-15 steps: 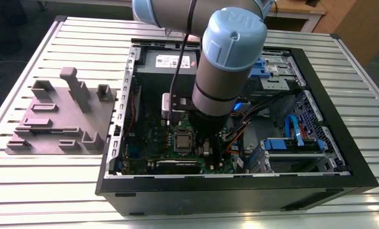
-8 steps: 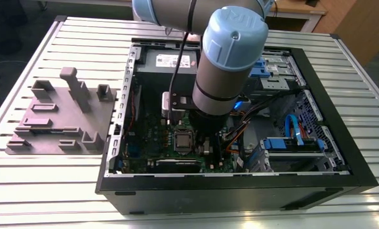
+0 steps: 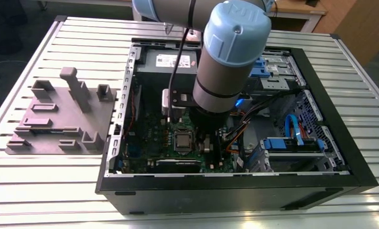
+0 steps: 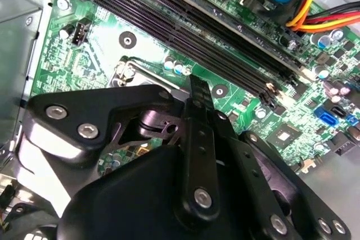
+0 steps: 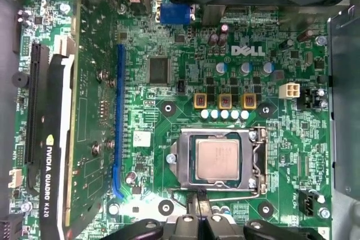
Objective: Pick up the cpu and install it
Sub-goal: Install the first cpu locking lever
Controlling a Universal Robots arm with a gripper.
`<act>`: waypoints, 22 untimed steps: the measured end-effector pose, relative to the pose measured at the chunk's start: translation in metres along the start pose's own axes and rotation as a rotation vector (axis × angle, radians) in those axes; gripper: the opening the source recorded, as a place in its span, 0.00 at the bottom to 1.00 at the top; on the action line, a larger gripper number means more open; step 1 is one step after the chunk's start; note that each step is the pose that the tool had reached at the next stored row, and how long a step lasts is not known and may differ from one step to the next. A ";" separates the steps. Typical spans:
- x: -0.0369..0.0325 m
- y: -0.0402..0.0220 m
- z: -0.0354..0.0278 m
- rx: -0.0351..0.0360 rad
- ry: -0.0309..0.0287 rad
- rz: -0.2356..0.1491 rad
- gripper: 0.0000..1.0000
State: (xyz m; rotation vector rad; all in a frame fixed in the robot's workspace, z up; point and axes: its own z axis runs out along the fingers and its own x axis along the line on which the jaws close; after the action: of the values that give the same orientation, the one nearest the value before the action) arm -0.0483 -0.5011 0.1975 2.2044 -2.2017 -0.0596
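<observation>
The cpu is a small square chip with a silver-grey metal top. It lies flat inside the metal frame of the motherboard socket. In the exterior view the cpu shows as a grey square on the green board, just to the exterior view's left of the arm's black lower end. My gripper hangs above the board beside one edge of the socket, apart from the chip. Its black fingers are pressed together with nothing between them.
The open black computer case lies on a slatted metal table. A graphics card, memory slots, drive bays with blue cables and the power supply surround the socket. A grey fixture plate with upright posts sits at the exterior view's left.
</observation>
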 end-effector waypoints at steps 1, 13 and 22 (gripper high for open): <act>0.0000 0.0000 -0.0003 0.0001 -0.0003 0.000 0.10; 0.0028 0.0062 -0.0002 -0.0003 0.0012 -0.027 0.10; 0.0028 0.0068 0.0018 -0.0005 0.0023 -0.052 0.10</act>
State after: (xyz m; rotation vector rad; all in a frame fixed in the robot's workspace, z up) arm -0.0552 -0.5039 0.1960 2.2603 -2.1429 -0.0586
